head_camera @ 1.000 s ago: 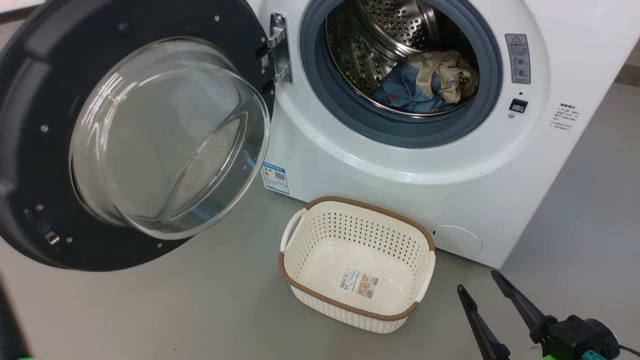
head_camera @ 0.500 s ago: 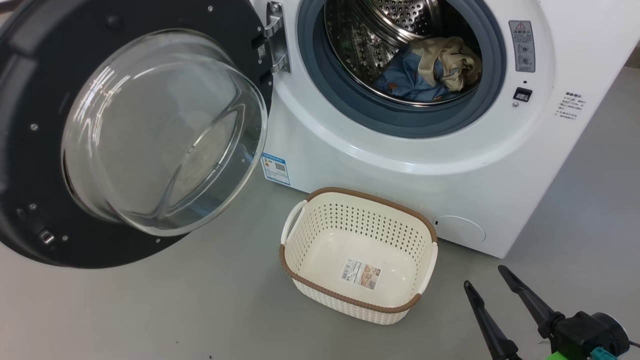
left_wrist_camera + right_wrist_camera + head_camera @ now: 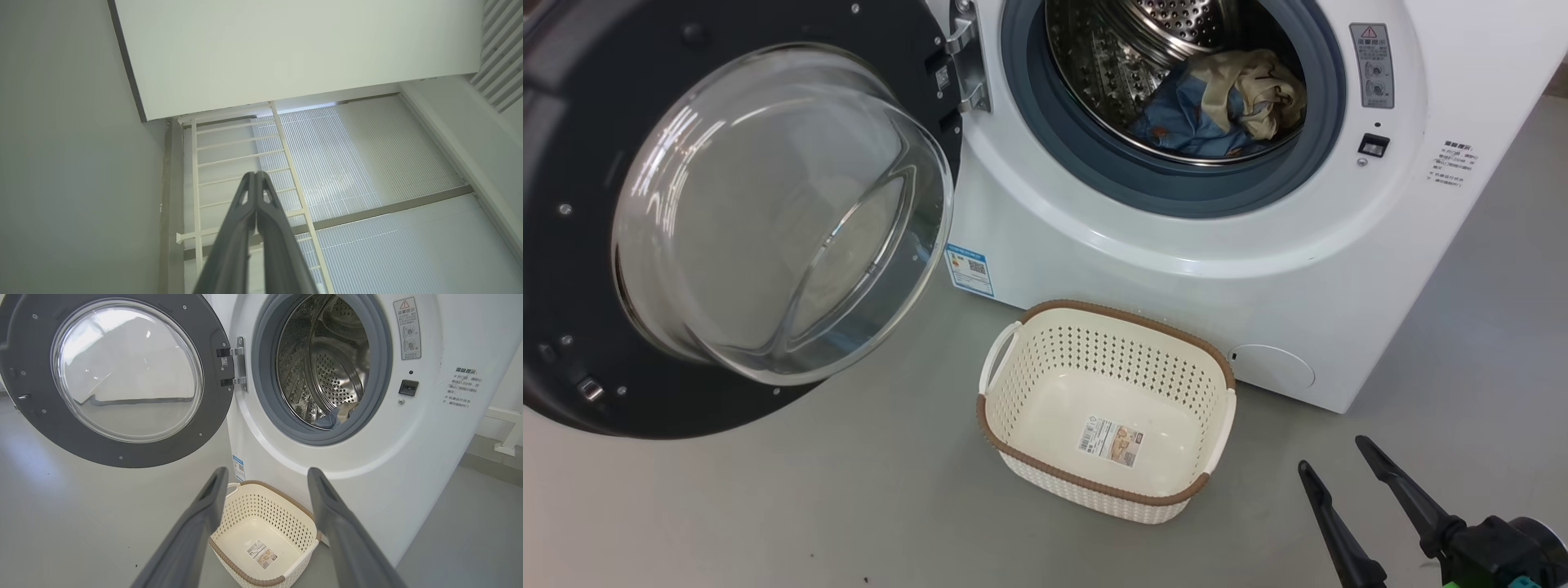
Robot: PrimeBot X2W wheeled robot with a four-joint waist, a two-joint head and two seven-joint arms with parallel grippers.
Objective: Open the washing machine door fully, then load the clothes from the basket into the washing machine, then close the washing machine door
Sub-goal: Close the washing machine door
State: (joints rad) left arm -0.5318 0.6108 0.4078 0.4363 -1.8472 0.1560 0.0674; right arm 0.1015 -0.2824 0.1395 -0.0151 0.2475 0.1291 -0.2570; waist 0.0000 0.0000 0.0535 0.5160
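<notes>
The white washing machine (image 3: 1201,269) (image 3: 408,457) stands with its door (image 3: 727,212) (image 3: 122,375) swung wide open to the left. Inside the steel drum lie the clothes (image 3: 1217,102), light blue fabric with cream cloth on top; a corner of them (image 3: 335,416) peeks over the rubber ring. The cream basket (image 3: 1107,408) (image 3: 265,535) sits empty on the floor before the machine, its label showing. My right gripper (image 3: 1331,457) (image 3: 265,475) is open, low at the right, apart from the basket. My left gripper (image 3: 256,175) is shut on nothing, pointing about level.
Grey floor (image 3: 809,498) spreads around the basket and under the open door. A white rail (image 3: 504,433) runs along the wall right of the machine. The left wrist view holds a white ladder-like frame (image 3: 237,155) and ribbed ceiling panels (image 3: 367,163).
The head camera has shifted, sliding the whole picture slightly. My right gripper has drifted a little to the right and stays open. The basket, door and clothes have not moved.
</notes>
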